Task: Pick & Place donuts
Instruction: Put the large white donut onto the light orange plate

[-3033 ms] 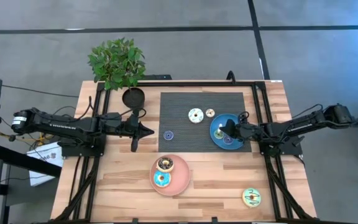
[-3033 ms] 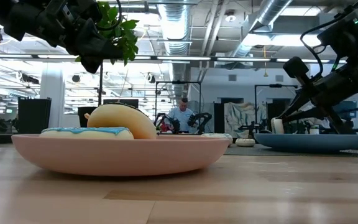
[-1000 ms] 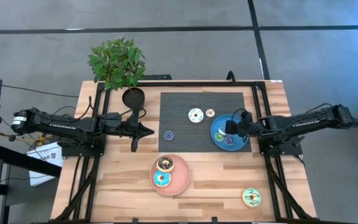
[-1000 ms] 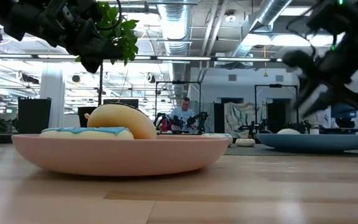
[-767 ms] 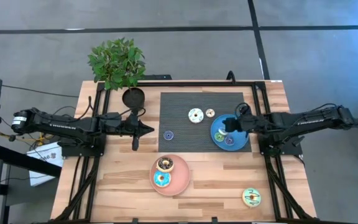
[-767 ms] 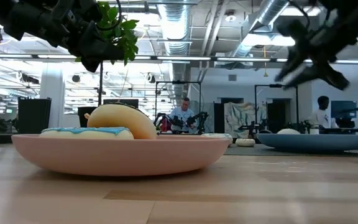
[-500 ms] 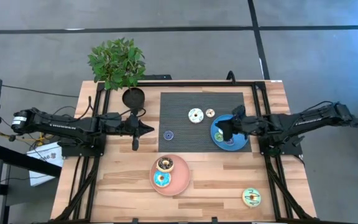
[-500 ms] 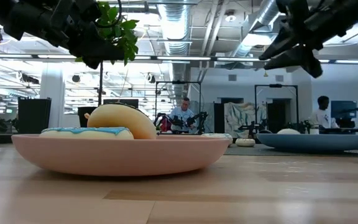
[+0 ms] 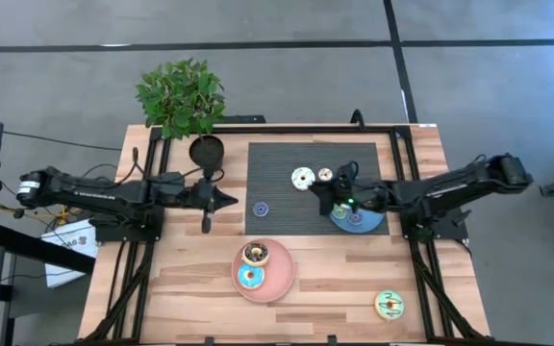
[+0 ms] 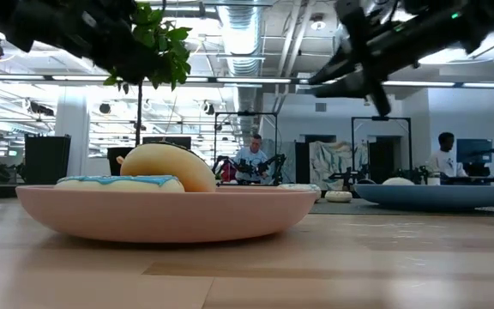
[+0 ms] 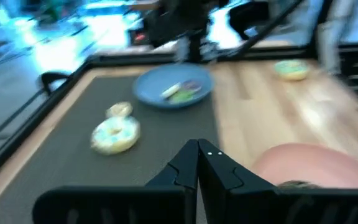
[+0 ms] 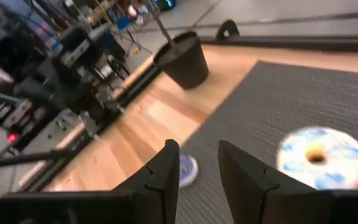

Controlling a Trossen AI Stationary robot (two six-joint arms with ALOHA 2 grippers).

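Observation:
On the dark mat lie a white-frosted donut [image 9: 302, 179], a tiny cream donut [image 9: 325, 174] and a tiny purple donut [image 9: 261, 208]. A brown donut [image 9: 256, 254] and a blue donut [image 9: 250, 278] rest on the pink plate [image 9: 282, 281]. A green-yellow donut [image 9: 389, 305] sits near the table's near right corner. My right gripper [image 9: 321, 197] hovers open above the mat, between the white donut [image 12: 319, 155] and the blue plate [image 9: 365, 223]. Small donuts [image 11: 180, 92] lie on that plate. My left gripper [image 9: 223, 200] is shut, left of the mat.
A potted plant [image 9: 183, 96] and its dark pot [image 9: 206, 151] stand at the far left of the table. Black frame rails [image 9: 404, 183] run along both sides of the mat. Bare wood lies between the pink plate and the green-yellow donut. People show in the room beyond [image 10: 251, 159].
My right gripper has risen from over the blue plate and travelled toward the table's left edge, ending above the mat near the white donut. The small white donut it held now lies on the blue plate; the other donuts and the plates have stayed where they were.

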